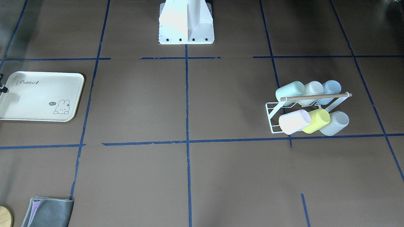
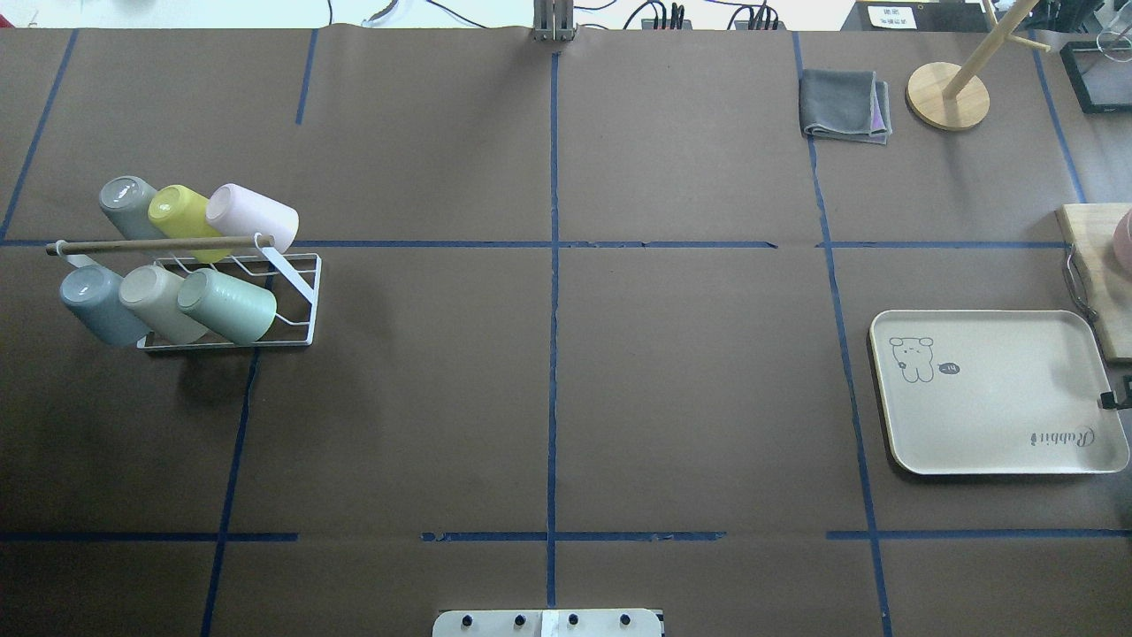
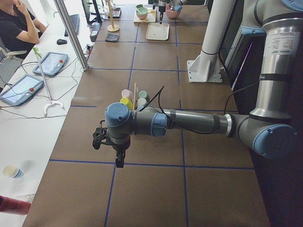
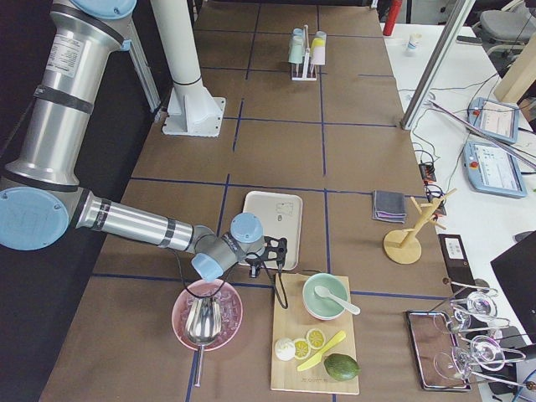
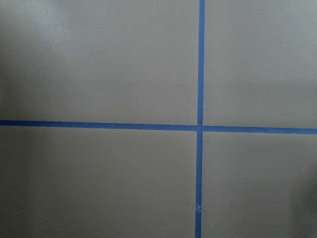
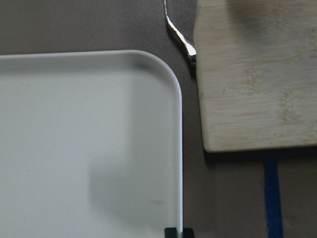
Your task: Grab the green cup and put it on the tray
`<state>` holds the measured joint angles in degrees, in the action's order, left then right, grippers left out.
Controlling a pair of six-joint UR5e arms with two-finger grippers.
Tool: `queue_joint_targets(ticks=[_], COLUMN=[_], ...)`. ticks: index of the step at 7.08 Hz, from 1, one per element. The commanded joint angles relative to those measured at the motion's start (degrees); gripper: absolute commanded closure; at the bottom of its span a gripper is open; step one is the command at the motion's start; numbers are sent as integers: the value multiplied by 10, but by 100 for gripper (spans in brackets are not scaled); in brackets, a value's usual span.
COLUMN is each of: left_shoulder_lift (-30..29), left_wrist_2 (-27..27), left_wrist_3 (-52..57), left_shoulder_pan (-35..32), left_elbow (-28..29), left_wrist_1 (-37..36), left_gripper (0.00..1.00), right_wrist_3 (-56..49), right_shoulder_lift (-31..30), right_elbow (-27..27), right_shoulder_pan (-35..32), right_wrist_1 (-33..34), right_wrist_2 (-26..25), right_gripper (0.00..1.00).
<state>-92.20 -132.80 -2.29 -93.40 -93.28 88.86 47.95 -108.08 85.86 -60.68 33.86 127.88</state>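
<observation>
The green cup (image 2: 225,305) lies on its side in the near row of a white wire rack (image 2: 296,296) at the table's left; it also shows in the front view (image 1: 290,90). The tray (image 2: 999,389), cream-white with "Rabbit" print, lies empty at the right, and shows in the front view (image 1: 38,96) and the right wrist view (image 6: 74,139). My right gripper (image 6: 178,232) is down at the tray's outer edge, fingertips closed on the rim, holding it. My left gripper (image 3: 115,153) hangs over bare table beyond the rack, far from the cup; I cannot tell whether it is open or shut.
The rack also holds a yellow cup (image 2: 177,208), a pink cup (image 2: 252,217) and several pale blue and grey ones. A wooden cutting board (image 6: 257,74) lies just beside the tray. A grey cloth (image 2: 845,106) and a wooden stand (image 2: 948,95) sit at the far right.
</observation>
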Motion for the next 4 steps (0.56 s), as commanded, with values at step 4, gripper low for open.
queue_joint_targets(ticks=[4], left_shoulder_lift=[0], left_wrist_2=[0], left_wrist_3=[0], left_shoulder_pan=[1], left_elbow=[-1], left_wrist_1=[0], left_gripper=[0], right_wrist_3=[2], right_shoulder_lift=[4], right_elbow=[31], right_shoulder_pan=[-41], right_wrist_1=[-19], right_wrist_2=[98], right_gripper=[100])
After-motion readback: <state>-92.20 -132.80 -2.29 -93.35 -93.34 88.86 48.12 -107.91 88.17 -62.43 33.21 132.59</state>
